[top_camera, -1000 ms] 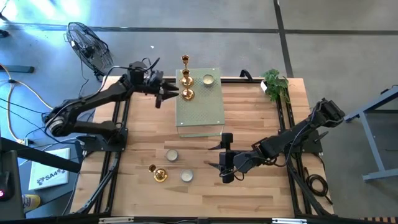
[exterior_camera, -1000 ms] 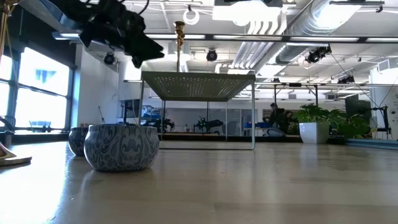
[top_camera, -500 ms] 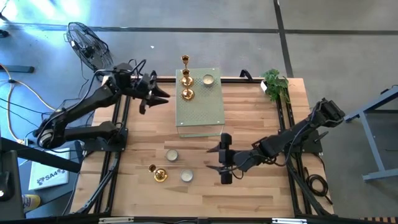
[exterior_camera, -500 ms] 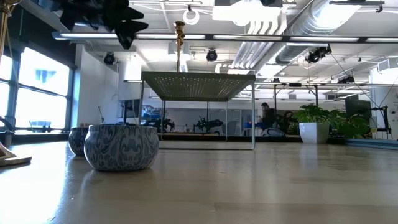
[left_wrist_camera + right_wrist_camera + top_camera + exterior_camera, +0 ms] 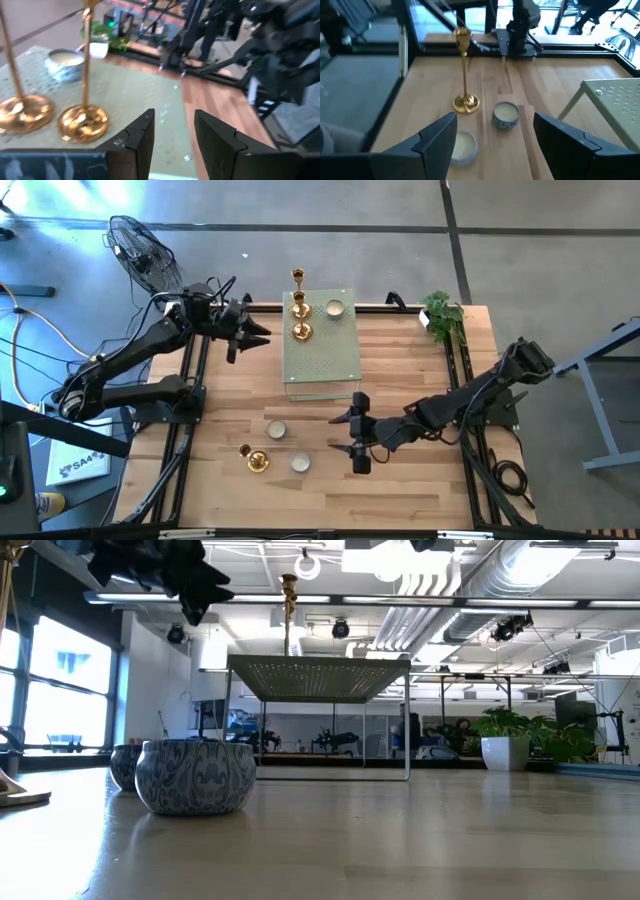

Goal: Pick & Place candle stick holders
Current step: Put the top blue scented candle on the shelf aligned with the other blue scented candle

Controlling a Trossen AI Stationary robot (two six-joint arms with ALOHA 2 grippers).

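Observation:
Two gold holders [image 5: 299, 330] [image 5: 298, 307] and a cream cup [image 5: 334, 307] stand on the raised pale green slab [image 5: 322, 355]. They also show in the left wrist view: holders [image 5: 82, 121] [image 5: 22, 112], cup [image 5: 65, 63]. A third gold holder [image 5: 257, 461] [image 5: 465, 102] and two cups [image 5: 275, 430] [image 5: 300, 463] stand on the table near its front. My left gripper [image 5: 256, 335] [image 5: 172, 132] is open and empty, in the air left of the slab. My right gripper [image 5: 338, 434] [image 5: 495, 137] is open and empty, right of the two cups and pointing toward them.
The slab stands on thin legs above the table [image 5: 318, 675]. A potted plant [image 5: 443, 315] sits at the far right corner. A fan [image 5: 140, 250] stands off the table's far left. Bare wood lies right of the slab [image 5: 420, 360].
My left gripper has drawn back from the gold holders on the slab toward the table's left edge and risen a little. The holders stay upright where they were. My right gripper has edged slightly toward the table's left.

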